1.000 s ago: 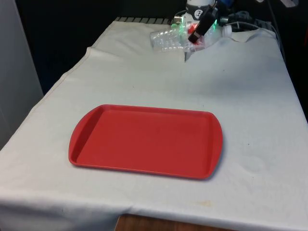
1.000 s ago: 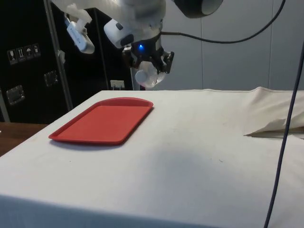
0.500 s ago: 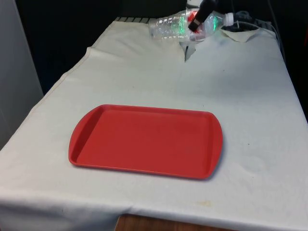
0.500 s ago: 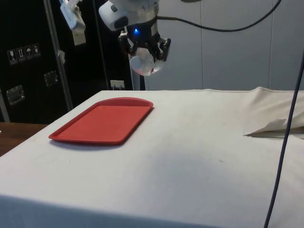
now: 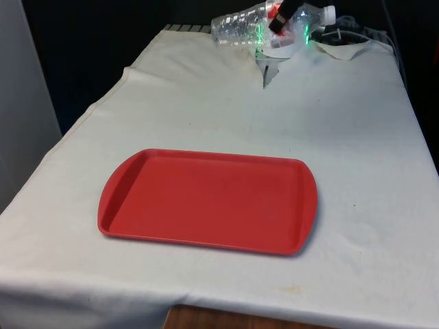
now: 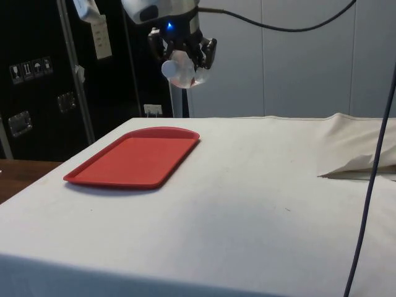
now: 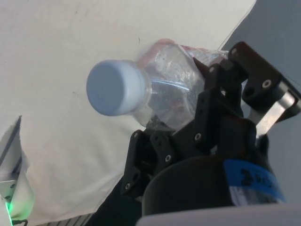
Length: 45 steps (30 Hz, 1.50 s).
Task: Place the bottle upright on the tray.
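Bottle point(image 5: 264, 27) is lying sideways in the air above the desk's point(image 5: 343, 137) middle, tool point(image 6: 184, 59) pinching it; needs rotating cap-up before lowering onto tray point(image 5: 206, 201).

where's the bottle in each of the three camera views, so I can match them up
Front view: the bottle lies sideways near the top edge, held in the gripper, its white cap toward the front view's right.
Side view: bottle at upper centre, held above the table, beyond the red tray.
Wrist view: bottle at centre, cap toward the camera, clamped between the jaws.
Shared landmark: the white cloth under the bottle in all three.
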Motion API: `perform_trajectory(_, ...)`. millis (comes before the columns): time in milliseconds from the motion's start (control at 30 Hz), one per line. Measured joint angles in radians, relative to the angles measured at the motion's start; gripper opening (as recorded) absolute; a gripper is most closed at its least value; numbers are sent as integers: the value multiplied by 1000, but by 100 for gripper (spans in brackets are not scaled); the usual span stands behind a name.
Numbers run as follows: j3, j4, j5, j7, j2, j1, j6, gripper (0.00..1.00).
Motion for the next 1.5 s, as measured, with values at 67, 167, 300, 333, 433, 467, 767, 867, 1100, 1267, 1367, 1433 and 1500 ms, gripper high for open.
perform_trajectory(67,-1,7,7,-2,-1,0,-4,35)
perform_trajectory(167,-1,19,15,-4,-1,0,-13,35)
perform_trajectory(300,-2,39,30,-7,-1,-1,-22,35)
perform_trajectory(333,-2,39,30,-7,-1,-1,-22,35)
perform_trajectory(433,-4,53,42,-9,-1,-2,-30,35)
perform_trajectory(467,-4,56,47,-9,0,-2,-31,35)
perform_trajectory(767,-15,73,82,-10,0,-3,-34,35)
perform_trajectory(867,-19,76,95,-9,0,-3,-34,35)
perform_trajectory(1100,-28,79,122,-8,0,-3,-33,35)
perform_trajectory(1267,-35,84,145,-7,0,-4,-33,35)
perform_trajectory(1367,-44,87,164,-7,0,-4,-31,35)
perform_trajectory(1433,-45,87,169,-7,0,-4,-31,35)
perform_trajectory(1500,-51,88,184,-7,0,-4,-25,35)
